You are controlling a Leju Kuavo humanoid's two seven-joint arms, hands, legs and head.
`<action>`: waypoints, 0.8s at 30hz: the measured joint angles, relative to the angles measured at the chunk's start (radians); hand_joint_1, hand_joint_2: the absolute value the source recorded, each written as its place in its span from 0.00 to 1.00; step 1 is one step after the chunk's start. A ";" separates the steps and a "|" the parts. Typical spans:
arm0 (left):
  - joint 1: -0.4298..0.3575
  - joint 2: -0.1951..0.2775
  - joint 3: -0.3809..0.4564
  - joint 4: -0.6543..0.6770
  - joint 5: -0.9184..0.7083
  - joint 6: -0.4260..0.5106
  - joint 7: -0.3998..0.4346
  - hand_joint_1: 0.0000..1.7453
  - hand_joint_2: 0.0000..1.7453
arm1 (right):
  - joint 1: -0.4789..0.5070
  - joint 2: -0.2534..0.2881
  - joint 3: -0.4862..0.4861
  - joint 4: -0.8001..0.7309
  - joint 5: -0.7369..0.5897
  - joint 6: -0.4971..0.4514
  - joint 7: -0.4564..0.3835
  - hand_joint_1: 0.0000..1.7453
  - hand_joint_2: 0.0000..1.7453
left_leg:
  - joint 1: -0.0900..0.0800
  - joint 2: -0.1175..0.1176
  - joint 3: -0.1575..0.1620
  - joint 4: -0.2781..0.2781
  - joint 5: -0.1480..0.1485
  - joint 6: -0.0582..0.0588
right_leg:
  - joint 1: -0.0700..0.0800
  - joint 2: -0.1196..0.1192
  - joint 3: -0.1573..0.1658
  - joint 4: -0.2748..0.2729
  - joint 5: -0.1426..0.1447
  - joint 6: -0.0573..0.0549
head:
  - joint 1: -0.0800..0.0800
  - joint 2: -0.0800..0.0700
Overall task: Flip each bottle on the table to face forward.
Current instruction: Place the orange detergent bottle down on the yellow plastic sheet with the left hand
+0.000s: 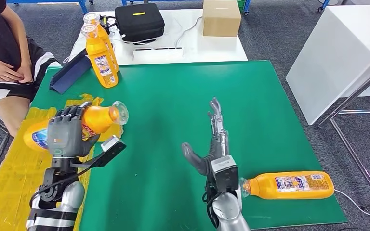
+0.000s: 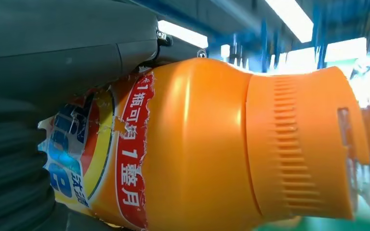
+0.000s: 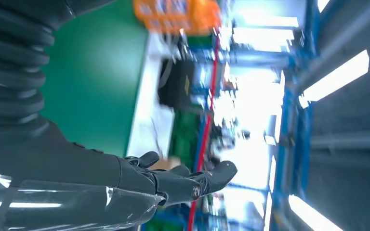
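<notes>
My left hand [image 1: 67,131] grips an orange bottle [image 1: 99,118] above the table's left edge, lying sideways with its clear cap toward the right. The left wrist view has that same bottle [image 2: 197,144] close up, its torn red and blue label beside my left hand [image 2: 53,53]. My right hand [image 1: 212,144] is open over the middle of the green table [image 1: 183,86], fingers stretched forward and thumb out to the left; its fingers [image 3: 192,180] hold nothing. Another orange bottle [image 1: 289,185] lies on its side near the front right. Two more bottles [image 1: 101,55] stand upright at the back left.
A blue holder [image 1: 70,72] leans at the table's back left corner. A seated person [image 1: 9,53] is beside the left edge, which is covered with yellow tape. Behind stands a white table with a black case [image 1: 138,21] and a cardboard box [image 1: 221,18]. A white table [image 1: 337,57] stands to the right.
</notes>
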 joint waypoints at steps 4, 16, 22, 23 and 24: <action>-0.080 0.020 0.001 0.203 -0.022 -0.058 0.062 1.00 1.00 | 0.025 -0.002 -0.063 -0.084 -0.001 0.015 -0.003 0.00 1.00 | 0.000 0.001 0.000 0.000 0.000 0.000 | 0.000 0.001 0.000 0.000 0.000 0.000 | 0.000 0.000; -0.229 0.035 0.003 0.591 -0.024 -0.080 0.144 0.00 0.50 | 0.040 -0.002 -0.127 -0.142 0.009 0.018 -0.003 0.00 1.00 | 0.000 0.001 -0.001 0.000 0.000 0.000 | 0.000 0.001 0.000 0.000 0.000 0.000 | 0.000 0.000; -0.270 0.035 0.033 0.687 -0.023 -0.002 0.150 0.00 0.00 | 0.040 -0.002 -0.140 -0.142 0.020 0.007 0.002 0.00 1.00 | 0.000 0.001 0.000 0.000 0.000 0.000 | 0.000 0.000 0.000 0.000 0.000 0.000 | 0.000 0.000; -0.274 0.035 0.037 0.694 -0.023 -0.001 0.150 0.00 0.00 | 0.040 -0.002 -0.142 -0.142 0.020 0.007 0.002 0.00 1.00 | 0.000 0.001 0.000 0.000 0.000 0.000 | 0.000 0.000 0.000 0.000 0.000 0.000 | 0.000 0.000; -0.277 0.035 0.040 0.701 -0.023 0.001 0.150 0.00 0.00 | 0.040 -0.002 -0.144 -0.142 0.020 0.007 0.002 0.00 1.00 | 0.000 0.001 0.000 0.000 0.000 0.000 | 0.000 0.000 0.000 0.000 0.000 0.000 | 0.000 0.000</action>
